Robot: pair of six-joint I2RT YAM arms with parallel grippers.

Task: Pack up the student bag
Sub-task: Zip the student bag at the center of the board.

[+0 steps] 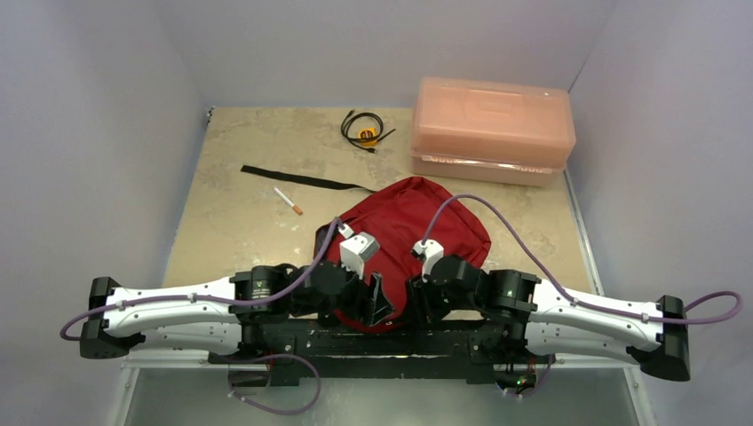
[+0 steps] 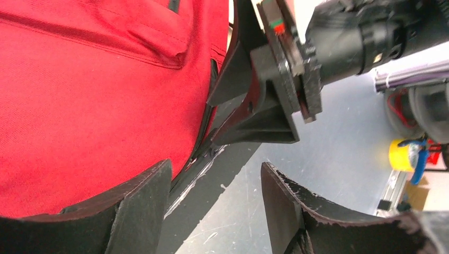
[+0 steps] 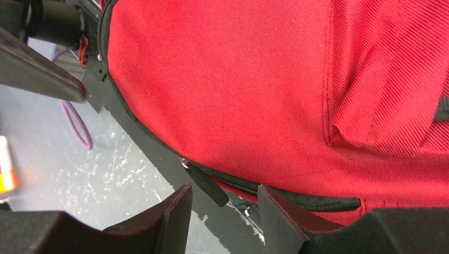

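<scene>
Lying at the near edge of the table (image 1: 240, 231) between both arms, the student bag (image 1: 404, 217) overhangs it slightly. Left gripper (image 2: 214, 166) has its jaws apart with nothing between them, one finger beside red fabric. Right gripper (image 3: 224, 189) is also spread, with the zipper pull (image 3: 209, 186) at its mouth, possibly touching, not pinched. Pink box (image 1: 493, 124) sits far right.

Plain pale lilac-grey walls (image 1: 355, 44) enclose a beige, marbled stone-look tabletop (image 1: 240, 231) on three sides under soft, even light. Below the table's near edge lies a grey, scratched, glossy floor (image 2: 328, 159).
</scene>
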